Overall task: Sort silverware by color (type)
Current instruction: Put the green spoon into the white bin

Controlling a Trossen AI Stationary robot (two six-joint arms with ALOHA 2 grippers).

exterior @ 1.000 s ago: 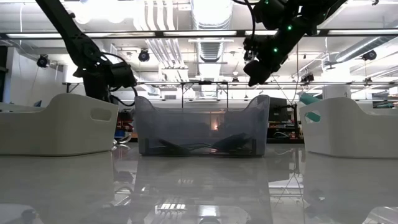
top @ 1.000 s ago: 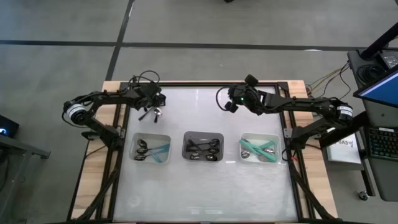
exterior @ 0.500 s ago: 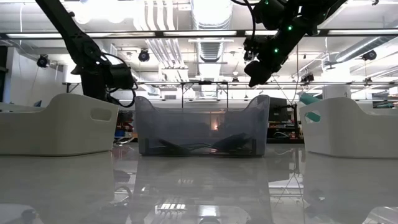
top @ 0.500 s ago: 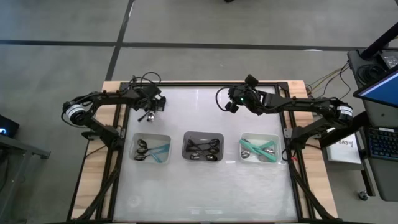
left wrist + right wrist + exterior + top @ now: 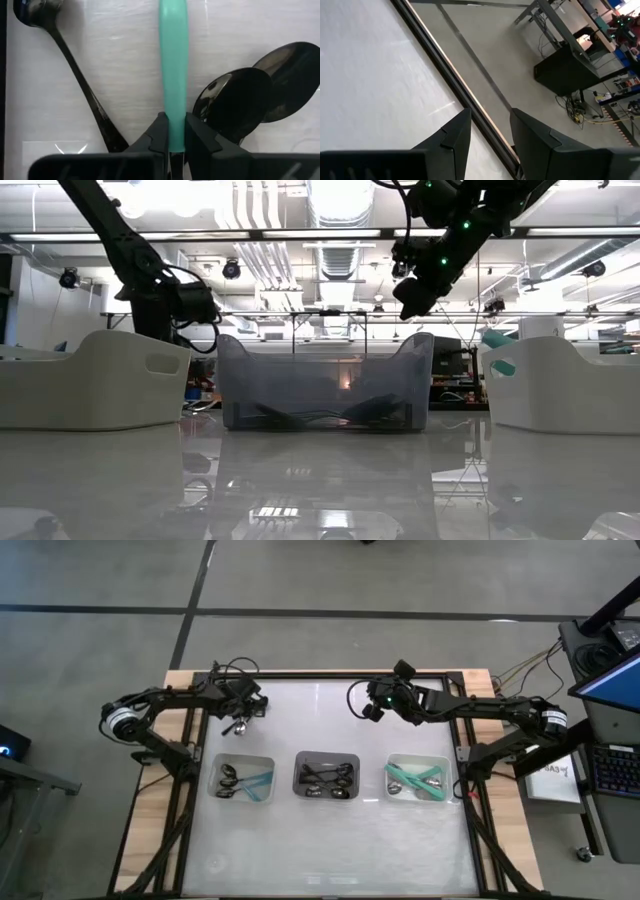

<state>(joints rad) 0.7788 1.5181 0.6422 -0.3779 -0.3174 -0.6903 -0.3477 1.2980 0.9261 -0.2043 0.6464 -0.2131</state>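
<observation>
A mint-green spoon (image 5: 172,60) lies on the white table top at the far left, and my left gripper (image 5: 172,131) (image 5: 243,712) is shut on its handle. Beside it lie a black spoon (image 5: 75,75) and two dark shiny spoons (image 5: 235,105) (image 5: 290,75). Whether these touch the green one I cannot tell. My right gripper (image 5: 370,706) (image 5: 490,125) hangs open, high above the table's far middle, with nothing between its fingers. More spoons lie in three trays: a white one at the left (image 5: 243,780), a grey one in the middle (image 5: 327,776) and a white one at the right (image 5: 417,778). My left gripper pinches the mint-green spoon's handle (image 5: 172,120) between its two fingers (image 5: 159,134), one on each long side. The fingers come from above, slanting steeply down. The handle runs straight away from them over the table top; its far end is outside the picture.
The three trays stand in a row across the table's middle, nearer than both grippers. A black frame (image 5: 330,673) edges the table. In the low view green spoon ends (image 5: 497,340) stick up over the right tray's rim.
My left gripper has stayed over the spoons at the far left and has tipped a little there. The right arm has kept still.
</observation>
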